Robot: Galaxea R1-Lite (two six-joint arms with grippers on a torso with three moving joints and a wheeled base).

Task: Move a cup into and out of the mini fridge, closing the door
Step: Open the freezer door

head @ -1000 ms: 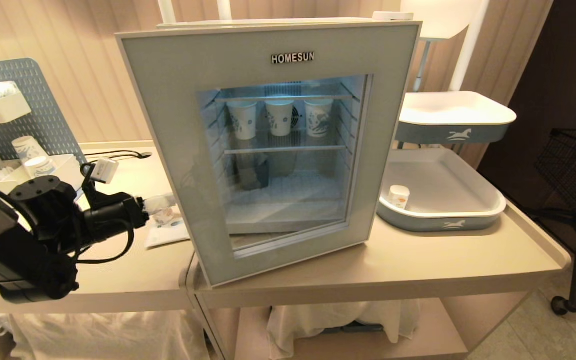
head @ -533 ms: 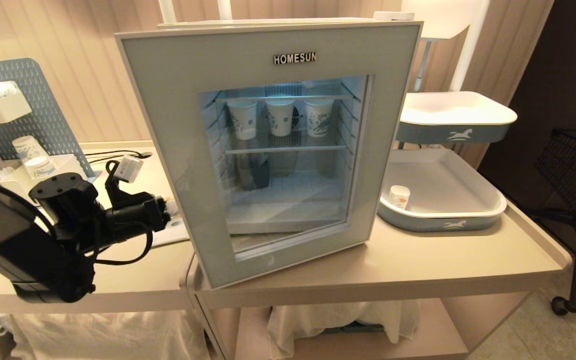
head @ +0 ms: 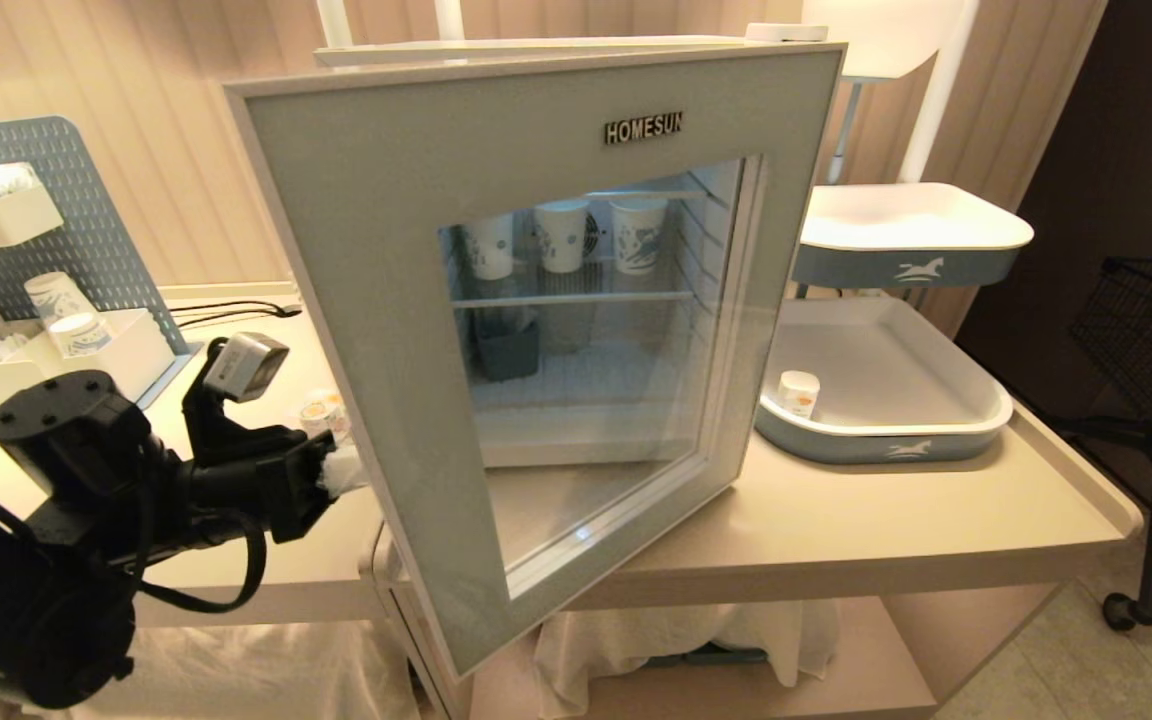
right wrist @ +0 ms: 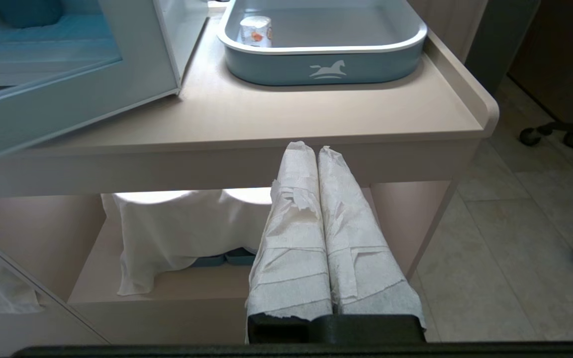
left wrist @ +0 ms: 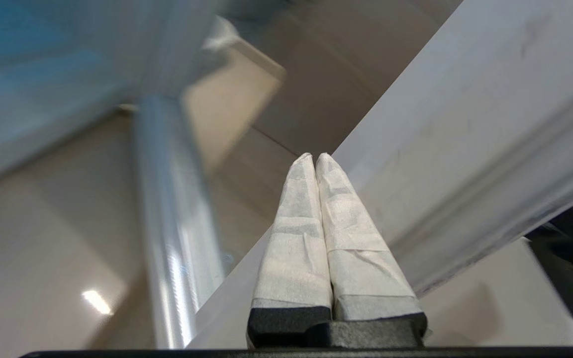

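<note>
Left claw (head: 344, 470) clenched, empty, tips apparently behind free left edge of pale grey glass-windowed door (head: 376, 330), ajar. Small squat white printed cup (head: 321, 413) on worktop just beyond claw.

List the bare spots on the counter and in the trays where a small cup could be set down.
Free: most of the lower blue-and-white tray, beyond the small white cup at its left; the beige counter in front of that tray, right of the open grey glass door. Crowded: the counter left of the door, with the shut left gripper and a small printed cup.
</note>
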